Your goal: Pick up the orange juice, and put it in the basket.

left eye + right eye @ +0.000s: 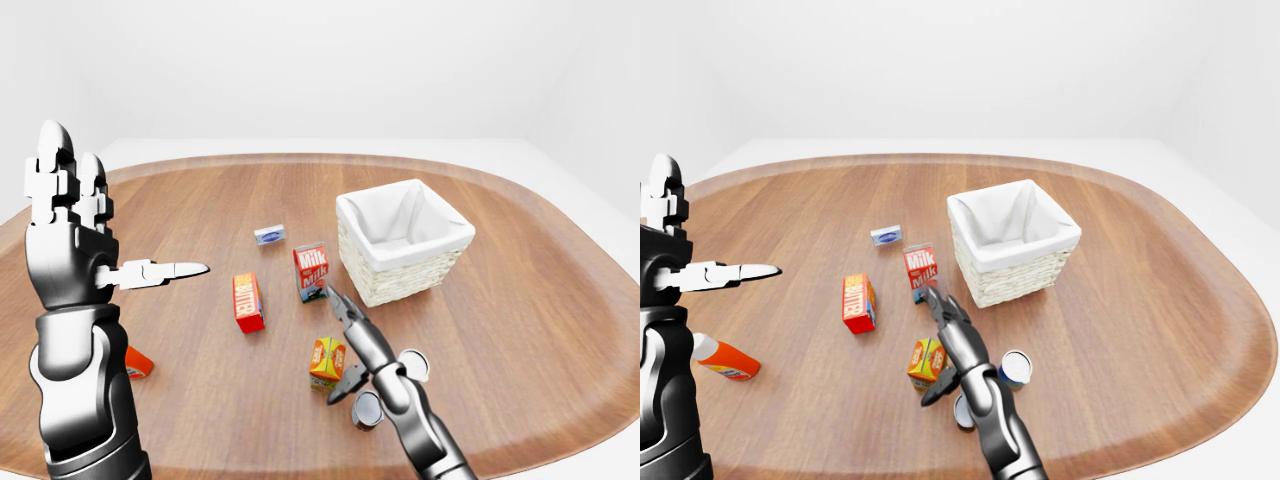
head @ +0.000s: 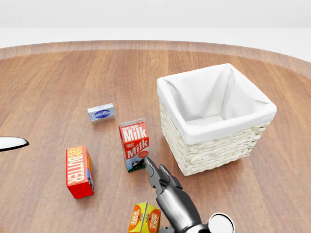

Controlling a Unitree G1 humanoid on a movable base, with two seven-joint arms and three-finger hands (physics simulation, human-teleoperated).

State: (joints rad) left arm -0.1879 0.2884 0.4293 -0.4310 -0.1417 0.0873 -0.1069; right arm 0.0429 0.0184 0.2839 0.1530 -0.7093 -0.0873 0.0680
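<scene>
Head view's bottom edge crops the orange juice (image 2: 144, 219).

Bare white simulated room; groceries on wooden table (image 1: 560, 300)

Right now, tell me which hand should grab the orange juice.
The right hand. Its open fingers already stand right beside the orange juice, thumb low by the carton. The left hand is raised far off at the left-eye view's left edge, beyond the butter box.

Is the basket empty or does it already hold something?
Empty. The basket shows only its white lining inside, and the orange juice stands on the table beside the right hand.
</scene>
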